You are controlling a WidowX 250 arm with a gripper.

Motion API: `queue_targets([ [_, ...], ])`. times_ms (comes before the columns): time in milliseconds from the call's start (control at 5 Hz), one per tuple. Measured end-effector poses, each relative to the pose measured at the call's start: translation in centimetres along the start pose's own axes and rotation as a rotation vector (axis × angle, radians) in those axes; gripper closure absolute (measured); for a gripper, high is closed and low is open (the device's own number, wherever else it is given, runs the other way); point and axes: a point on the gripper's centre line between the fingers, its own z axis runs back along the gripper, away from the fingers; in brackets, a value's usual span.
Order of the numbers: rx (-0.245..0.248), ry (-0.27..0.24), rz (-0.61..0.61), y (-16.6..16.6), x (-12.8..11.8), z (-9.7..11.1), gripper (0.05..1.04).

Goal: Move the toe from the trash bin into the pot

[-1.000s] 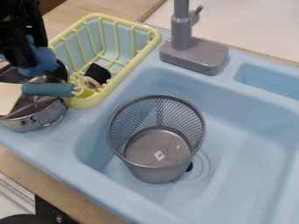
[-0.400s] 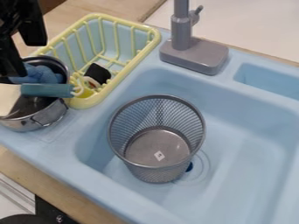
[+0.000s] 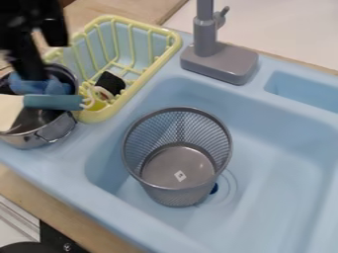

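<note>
The black gripper is at the upper left, above the pot, with its two fingers spread apart and nothing held between them. Below it, a blue soft toy lies in the metal pot, partly hidden by one finger and by the spatula's handle. The mesh trash bin stands upright in the sink, and its bottom shows bare apart from a small white label.
A spatula with a teal handle lies across the pot. Beside the pot is a yellow dish rack holding a black item. The grey faucet rises behind the blue sink.
The blue toy has dropped from between the fingers into the pot. The fingers have spread apart, and the gripper has since shifted slightly right and up.
</note>
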Motion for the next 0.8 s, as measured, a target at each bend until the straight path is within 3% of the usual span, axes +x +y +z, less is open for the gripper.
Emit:
queue_targets([
  [400, -0.015, -0.018, -0.098, -1.5, -4.4, -0.8, 0.085],
  [600, -0.044, -0.003, -0.176, -2.0, -6.7, -0.8, 0.085],
  [800, -0.035, 0.006, -0.231, -2.6, -8.1, -1.2, 0.085],
])
